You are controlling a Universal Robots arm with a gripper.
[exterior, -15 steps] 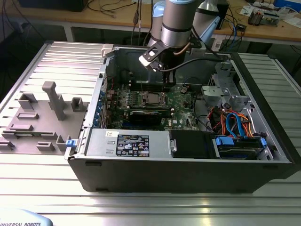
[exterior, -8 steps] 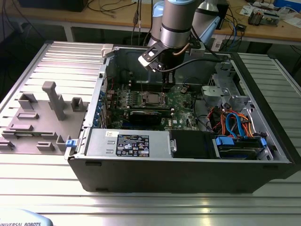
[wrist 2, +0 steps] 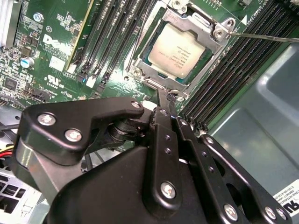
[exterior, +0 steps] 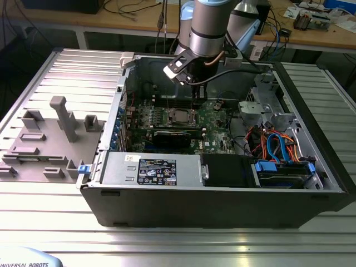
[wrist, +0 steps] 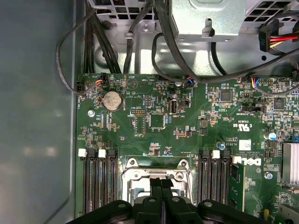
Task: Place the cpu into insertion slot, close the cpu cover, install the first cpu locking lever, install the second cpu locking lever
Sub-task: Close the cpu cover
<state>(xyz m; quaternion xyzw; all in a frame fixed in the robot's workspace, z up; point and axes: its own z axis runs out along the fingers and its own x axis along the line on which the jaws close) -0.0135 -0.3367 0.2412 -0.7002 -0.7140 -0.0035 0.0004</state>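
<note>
The cpu point(exterior: 179, 115) lies seated in the insertion slot point(wrist 2: 136, 72), with the cpu cover point(wrist 2: 205, 23) down around it. Just to the exterior view's right, the gripper point(exterior: 196, 103) hangs at the socket's edge, fingers clenched together, apparently empty.

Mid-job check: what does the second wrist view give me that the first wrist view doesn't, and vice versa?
Second wrist view: the seated cpu, silver top up, and a thin lever rod beside it. First wrist view: the coin battery and cables past the board. Both wrist views: the cpu cover and the gripper, fingers together, at its edge.
</note>
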